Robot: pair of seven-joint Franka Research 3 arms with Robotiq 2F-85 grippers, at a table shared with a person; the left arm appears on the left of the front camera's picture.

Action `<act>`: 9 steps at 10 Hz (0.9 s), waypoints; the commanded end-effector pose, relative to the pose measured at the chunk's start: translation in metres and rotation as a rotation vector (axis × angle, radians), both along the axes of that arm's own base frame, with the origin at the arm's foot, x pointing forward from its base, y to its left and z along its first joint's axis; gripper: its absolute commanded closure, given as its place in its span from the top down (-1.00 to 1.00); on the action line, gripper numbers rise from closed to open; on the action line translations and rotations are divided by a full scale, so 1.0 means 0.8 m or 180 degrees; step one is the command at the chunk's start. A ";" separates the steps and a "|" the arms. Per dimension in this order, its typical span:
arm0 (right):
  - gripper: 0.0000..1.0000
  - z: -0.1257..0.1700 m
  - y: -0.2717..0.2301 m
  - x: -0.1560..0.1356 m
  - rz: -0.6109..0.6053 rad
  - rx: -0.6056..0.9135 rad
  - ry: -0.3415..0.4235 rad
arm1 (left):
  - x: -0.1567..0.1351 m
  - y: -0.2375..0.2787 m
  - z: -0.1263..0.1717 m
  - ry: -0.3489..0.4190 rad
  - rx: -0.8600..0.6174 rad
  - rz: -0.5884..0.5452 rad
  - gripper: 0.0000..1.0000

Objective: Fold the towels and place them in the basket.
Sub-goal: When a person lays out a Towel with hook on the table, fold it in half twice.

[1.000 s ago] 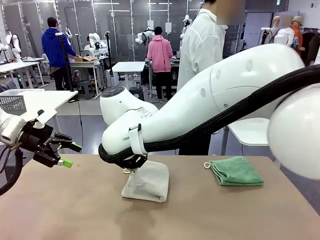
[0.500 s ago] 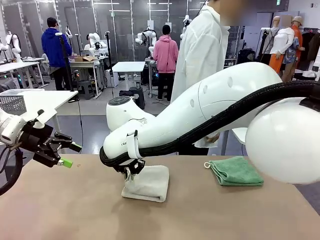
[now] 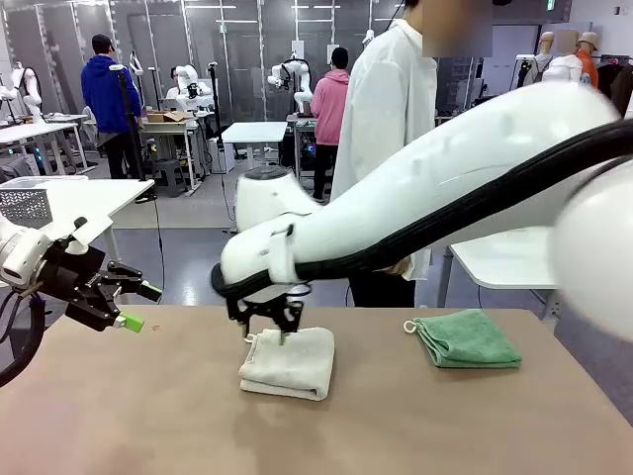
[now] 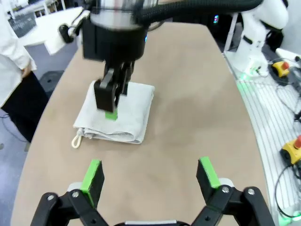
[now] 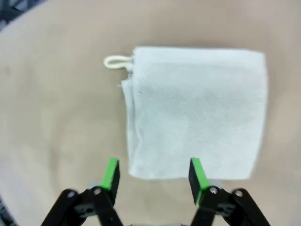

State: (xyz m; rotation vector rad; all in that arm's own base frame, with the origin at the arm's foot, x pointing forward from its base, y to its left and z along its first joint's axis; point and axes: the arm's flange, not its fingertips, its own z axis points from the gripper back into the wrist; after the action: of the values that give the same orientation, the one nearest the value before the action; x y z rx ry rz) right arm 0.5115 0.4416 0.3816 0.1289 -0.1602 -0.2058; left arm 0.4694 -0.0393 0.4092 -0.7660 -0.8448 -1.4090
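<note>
Towels [image 3: 289, 362], no legible writing

White tables [image 3: 255, 132] stand on a grey floor [image 3: 188, 213]; dark glass-panelled walls [image 3: 247, 40] run behind, under bright light.

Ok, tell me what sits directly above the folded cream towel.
The right gripper hangs just above the cream towel, jaws open and holding nothing. The towel lies folded flat on the table, its corner loop sticking out. What lies between its folded layers is hidden.
</note>
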 end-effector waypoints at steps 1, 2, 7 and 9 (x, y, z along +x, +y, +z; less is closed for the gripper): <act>0.64 0.013 -0.111 -0.039 0.0052 0.0346 0.0130 | -0.001 0.001 0.003 -0.0021 0.0013 -0.0015 1.00; 0.64 0.012 -0.149 -0.047 0.0013 0.0466 0.0128 | -0.001 0.001 0.003 -0.0021 0.0013 -0.0015 1.00; 0.64 -0.001 -0.229 -0.050 0.0360 0.0726 -0.0002 | -0.001 0.001 0.003 -0.0021 0.0013 -0.0015 1.00; 0.64 -0.001 -0.226 -0.044 0.0174 0.0621 -0.0046 | -0.001 0.001 0.003 -0.0021 0.0013 -0.0015 1.00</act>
State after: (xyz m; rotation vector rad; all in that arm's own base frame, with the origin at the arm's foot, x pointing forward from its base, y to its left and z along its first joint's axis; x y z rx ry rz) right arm 0.4751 0.2596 0.3801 0.3399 -0.1467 -0.1411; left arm 0.4695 -0.0394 0.4094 -0.7656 -0.8448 -1.4096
